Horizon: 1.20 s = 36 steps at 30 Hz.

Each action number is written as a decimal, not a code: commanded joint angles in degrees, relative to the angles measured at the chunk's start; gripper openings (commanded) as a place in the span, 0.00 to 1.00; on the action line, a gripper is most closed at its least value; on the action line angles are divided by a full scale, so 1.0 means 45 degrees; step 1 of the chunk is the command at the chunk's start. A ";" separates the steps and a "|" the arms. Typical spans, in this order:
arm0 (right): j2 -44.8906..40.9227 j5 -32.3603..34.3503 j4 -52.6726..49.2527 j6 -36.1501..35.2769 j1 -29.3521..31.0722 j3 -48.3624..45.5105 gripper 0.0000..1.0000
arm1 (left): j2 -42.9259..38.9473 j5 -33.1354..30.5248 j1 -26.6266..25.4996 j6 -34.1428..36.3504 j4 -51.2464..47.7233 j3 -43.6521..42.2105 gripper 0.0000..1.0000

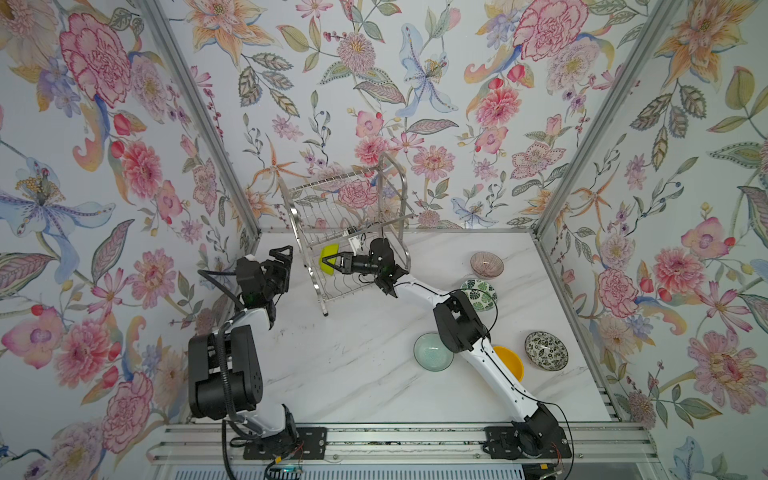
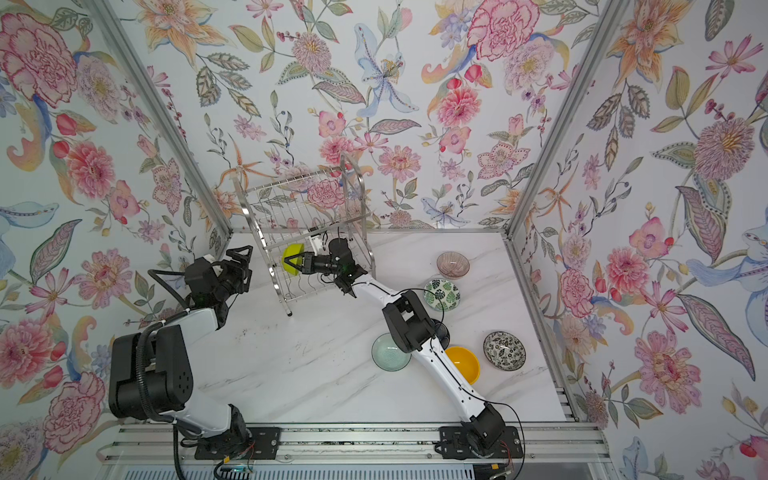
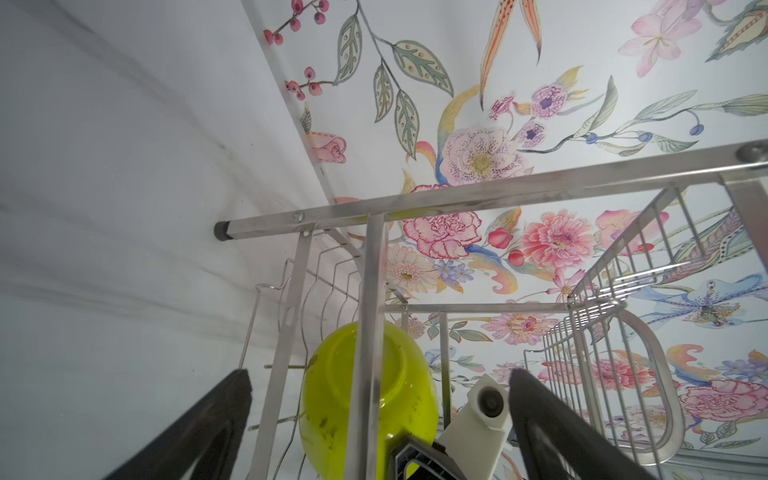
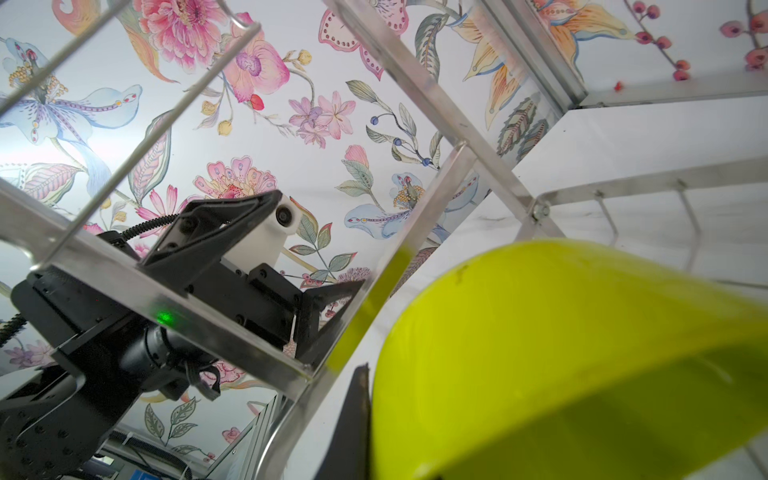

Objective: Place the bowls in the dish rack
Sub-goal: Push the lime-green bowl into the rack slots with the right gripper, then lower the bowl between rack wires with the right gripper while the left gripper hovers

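Note:
The silver wire dish rack point(image 1: 291, 216) point(image 2: 248, 216) stands at the back of the table. My right gripper point(image 1: 332, 262) point(image 2: 296, 262) reaches into its lower tier, shut on the rim of a lime green bowl point(image 1: 327, 258) point(image 2: 291, 257) point(image 4: 582, 353) held on edge among the wires. In the right wrist view one finger point(image 4: 353, 424) presses the bowl's wall; the other is hidden. My left gripper point(image 1: 283, 254) point(image 2: 242, 254) point(image 3: 380, 374) stands open and empty just outside the rack's left side, facing the lime bowl point(image 3: 332, 399) through the bars.
To the right on the marble table point(image 1: 353, 374) lie a pinkish ribbed bowl point(image 1: 487, 265), a leaf-print bowl point(image 1: 478, 295), a pale green bowl point(image 1: 432, 353), an orange-yellow bowl point(image 1: 510, 362) and a black-and-white floral bowl point(image 1: 545, 350). My right arm passes over them. Floral walls enclose three sides.

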 commanded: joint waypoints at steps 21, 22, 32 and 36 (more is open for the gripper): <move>-0.1662 0.0015 0.1407 0.0210 -0.0351 -0.2680 0.00 | 0.7107 0.0922 0.0142 -0.2096 0.2834 0.5970 0.99; -0.1728 0.0034 0.1484 0.0211 -0.0359 -0.2776 0.00 | 0.7281 0.1011 0.0086 -0.2111 0.2731 0.6243 0.99; -0.1998 -0.0001 0.1641 0.0055 -0.0384 -0.3105 0.00 | 0.8049 0.1067 -0.0727 -0.1955 0.1819 0.7640 0.99; -0.2158 -0.0118 0.1802 0.0001 -0.0410 -0.3243 0.00 | 0.8234 0.1018 -0.1112 -0.1909 0.1687 0.7971 0.99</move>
